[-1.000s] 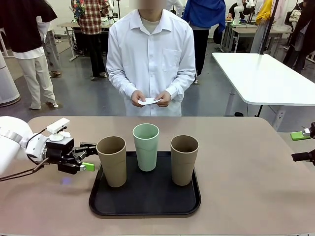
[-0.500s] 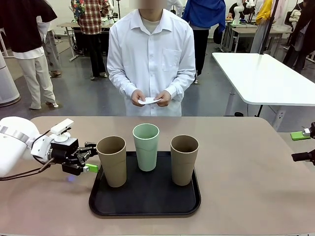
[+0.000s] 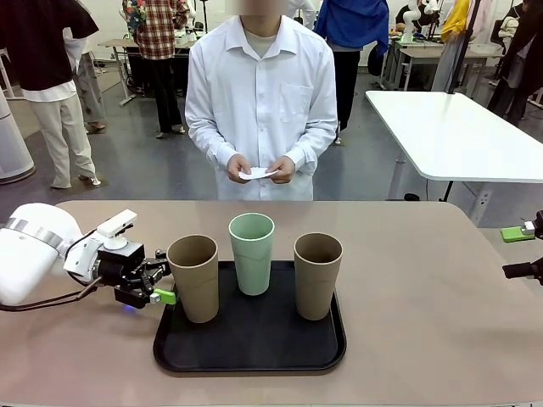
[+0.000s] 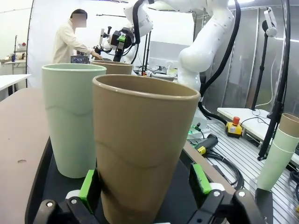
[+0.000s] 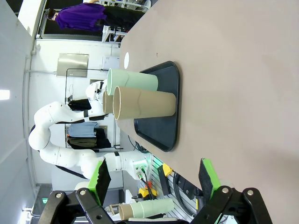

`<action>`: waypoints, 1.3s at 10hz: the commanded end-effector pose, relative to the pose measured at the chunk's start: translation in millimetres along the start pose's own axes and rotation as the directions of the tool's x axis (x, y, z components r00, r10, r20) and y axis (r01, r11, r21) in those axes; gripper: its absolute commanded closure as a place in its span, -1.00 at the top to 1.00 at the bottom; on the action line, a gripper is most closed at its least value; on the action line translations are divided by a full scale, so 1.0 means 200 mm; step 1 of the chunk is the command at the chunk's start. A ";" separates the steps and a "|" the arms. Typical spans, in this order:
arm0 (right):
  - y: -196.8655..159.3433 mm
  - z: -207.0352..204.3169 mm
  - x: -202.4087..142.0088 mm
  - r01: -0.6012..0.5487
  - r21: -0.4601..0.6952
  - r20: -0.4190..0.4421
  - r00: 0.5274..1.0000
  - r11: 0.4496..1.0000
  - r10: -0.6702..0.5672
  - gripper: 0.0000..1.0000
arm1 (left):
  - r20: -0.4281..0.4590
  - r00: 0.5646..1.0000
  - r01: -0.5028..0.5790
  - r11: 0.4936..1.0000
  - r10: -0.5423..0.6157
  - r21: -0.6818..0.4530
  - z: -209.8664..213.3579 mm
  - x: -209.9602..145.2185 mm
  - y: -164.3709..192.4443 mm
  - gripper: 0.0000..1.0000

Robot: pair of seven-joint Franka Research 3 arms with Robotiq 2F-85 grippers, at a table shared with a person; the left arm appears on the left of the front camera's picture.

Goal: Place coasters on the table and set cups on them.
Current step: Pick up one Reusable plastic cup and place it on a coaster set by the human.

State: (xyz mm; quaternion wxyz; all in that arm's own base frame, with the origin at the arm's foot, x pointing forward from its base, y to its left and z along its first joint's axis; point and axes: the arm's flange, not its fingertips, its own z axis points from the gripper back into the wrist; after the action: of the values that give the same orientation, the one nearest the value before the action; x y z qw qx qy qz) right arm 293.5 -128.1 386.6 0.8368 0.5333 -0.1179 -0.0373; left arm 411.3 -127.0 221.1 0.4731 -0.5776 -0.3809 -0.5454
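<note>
One Cup at a Time: Gripping the Left Tumbler

Three cups stand on the black tray (image 3: 246, 356) at the near middle of the desk (image 3: 424, 297). The left gripper (image 3: 163, 280) is wide open. Its green pads (image 4: 87, 185) sit either side of the lower body of the left tan cup (image 3: 193, 278), not clamped.

1. Centre the cup between the pads.
2. Close gently on the tapered wall.
3. Lift straight up, clearing the tray lip and the mint cup (image 3: 252, 253) just beside.

The right gripper (image 5: 153, 182) hangs wide and empty at the desk's right edge. The coasters (image 3: 257, 175) are in the person's hands (image 3: 240, 170) at the far side. Choose the set-down spot once one is laid.

Three upright cups (image 3: 252, 254), side by side
</note>
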 end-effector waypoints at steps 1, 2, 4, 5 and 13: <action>0.00 0.00 0.01 -0.001 0.014 0.005 1.000 1.000 0.001 1.00 | -0.009 0.999 0.035 0.999 -0.035 -0.025 -0.02 -0.02 0.01 1.00; 0.00 0.00 0.01 -0.001 0.014 0.005 1.000 1.000 0.001 1.00 | -0.007 0.999 0.036 0.999 -0.037 -0.032 -0.03 -0.02 0.02 1.00; 0.00 0.00 0.01 -0.001 0.014 0.005 1.000 1.000 0.001 1.00 | 0.005 0.999 0.044 0.999 -0.044 -0.028 -0.05 -0.02 0.05 1.00; 0.00 0.00 0.01 -0.001 0.014 0.005 1.000 1.000 0.001 1.00 | 0.006 0.999 0.048 0.998 -0.048 -0.029 -0.05 -0.01 0.07 1.00; 0.00 0.00 0.01 -0.001 0.014 0.005 1.000 1.000 0.001 1.00 | 0.012 0.999 0.042 0.996 -0.041 -0.074 -0.09 -0.03 0.10 1.00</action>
State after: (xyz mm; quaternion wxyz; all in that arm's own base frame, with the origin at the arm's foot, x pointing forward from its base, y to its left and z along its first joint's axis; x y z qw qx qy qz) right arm 293.5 -128.1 386.6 0.8368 0.5333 -0.1179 -0.0372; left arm 424.0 -148.7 212.9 0.4557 -0.5880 -0.3715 -0.5555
